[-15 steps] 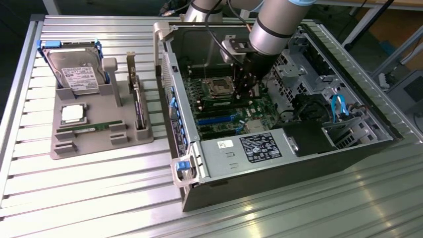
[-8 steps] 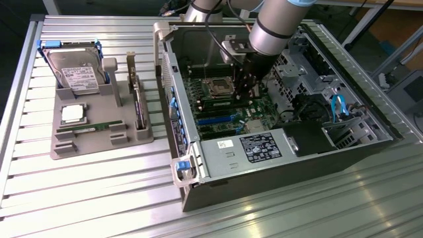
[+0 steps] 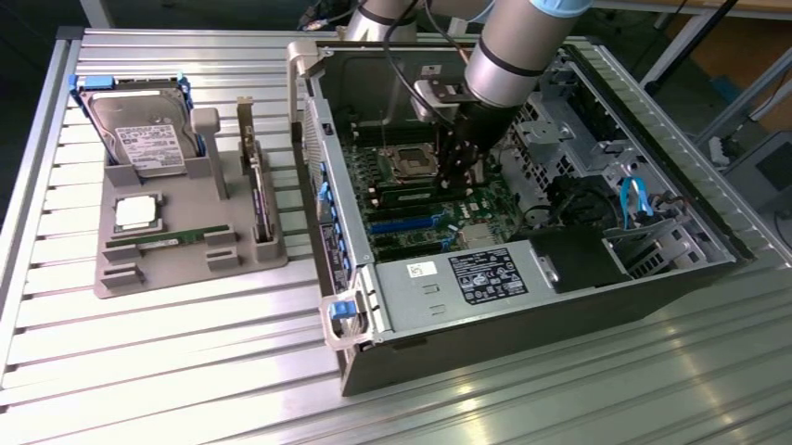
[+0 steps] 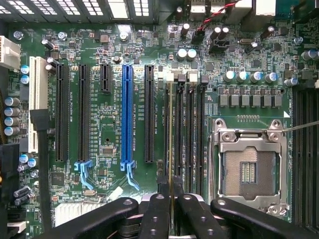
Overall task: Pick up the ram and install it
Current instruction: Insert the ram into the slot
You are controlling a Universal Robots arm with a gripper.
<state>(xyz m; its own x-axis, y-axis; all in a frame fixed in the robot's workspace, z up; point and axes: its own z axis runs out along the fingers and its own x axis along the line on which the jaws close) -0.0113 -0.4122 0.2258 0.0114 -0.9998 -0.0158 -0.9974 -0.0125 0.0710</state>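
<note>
On the table point(image 3: 185, 371), a grey tray point(image 3: 173, 278) carries a hard drive point(image 3: 146, 139) at its far corner and a silver processor chip point(image 3: 136, 213). Beside it stands an open computer case point(image 3: 495, 343).

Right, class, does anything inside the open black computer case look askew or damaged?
Nothing stands out. The slim green ram stick sits straight in the gripper, parallel to the long black memory slots; the square silver processor socket is empty but looks intact.

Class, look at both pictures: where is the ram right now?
The ram is inside the computer case. The wrist view shows it held edge-on by the gripper at the memory slots, between the black expansion slot and the empty processor socket.
</note>
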